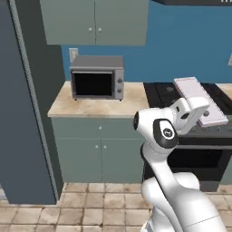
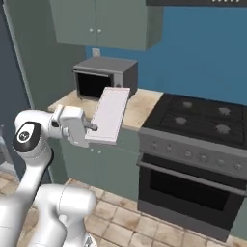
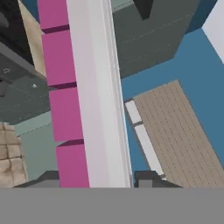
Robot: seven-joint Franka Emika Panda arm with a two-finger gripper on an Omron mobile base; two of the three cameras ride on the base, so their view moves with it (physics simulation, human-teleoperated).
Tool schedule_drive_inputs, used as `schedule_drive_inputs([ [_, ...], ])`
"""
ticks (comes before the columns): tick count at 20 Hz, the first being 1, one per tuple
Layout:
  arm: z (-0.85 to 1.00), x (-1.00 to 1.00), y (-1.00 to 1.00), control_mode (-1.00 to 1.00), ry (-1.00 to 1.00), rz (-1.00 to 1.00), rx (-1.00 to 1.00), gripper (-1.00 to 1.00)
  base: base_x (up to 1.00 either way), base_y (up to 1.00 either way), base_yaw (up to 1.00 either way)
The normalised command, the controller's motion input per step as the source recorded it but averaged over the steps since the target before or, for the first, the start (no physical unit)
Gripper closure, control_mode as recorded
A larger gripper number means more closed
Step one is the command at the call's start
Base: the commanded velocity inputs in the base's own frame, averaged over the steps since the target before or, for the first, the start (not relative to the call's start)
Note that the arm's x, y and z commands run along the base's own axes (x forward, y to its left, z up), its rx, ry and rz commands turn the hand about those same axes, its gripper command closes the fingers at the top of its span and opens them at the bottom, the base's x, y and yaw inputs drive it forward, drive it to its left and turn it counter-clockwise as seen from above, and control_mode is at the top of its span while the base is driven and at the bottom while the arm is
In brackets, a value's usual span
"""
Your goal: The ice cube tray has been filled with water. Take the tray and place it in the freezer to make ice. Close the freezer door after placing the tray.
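Closest to my hand camera is the ice cube tray (image 3: 89,94), running bottom to top through the view, magenta cells down one side, pale rim beside them. Gripper (image 2: 89,127) is clamped on the tray's near short end; both dark finger tips (image 3: 146,177) sit either side of it, so jaws closed on the tray. In the right base view I see the tray (image 2: 111,114) held up in the air in front of the counter (image 2: 142,107), tilted, its far end pointing up toward the microwave (image 2: 103,75). In the left base view the tray (image 1: 199,99) sticks out past the hand, over the stove (image 1: 165,95), not touching it.

Microwave (image 1: 97,78) stands on the beige counter (image 1: 97,106), at the back toward the left end, door shut. Stove (image 2: 202,120) adjoins the counter's right edge, oven door closed. Grey-green wall cabinets (image 1: 95,20) hang above the counter, base cabinets (image 1: 97,152) below. Freezer (image 1: 20,113) is the tall dark slate unit at the left edge of my left base view, just beside the counter's left end, well apart from the tray. Can't tell from here whether its door is open.
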Motion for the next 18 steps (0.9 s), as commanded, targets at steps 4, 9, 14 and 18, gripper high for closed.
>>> schedule_drive_inputs([
  [4,0.0,0.0,0.0,1.0,0.0,0.0,0.0,1.0,-0.21,0.66,0.46],
  [9,0.0,0.0,0.0,1.0,0.0,0.0,0.0,1.0,0.0,0.87,0.34],
  [14,0.0,0.0,0.0,1.0,0.0,0.0,0.0,1.0,0.15,1.0,0.24],
  [18,0.0,0.0,0.0,1.0,0.0,0.0,0.0,1.0,0.24,1.0,0.19],
])
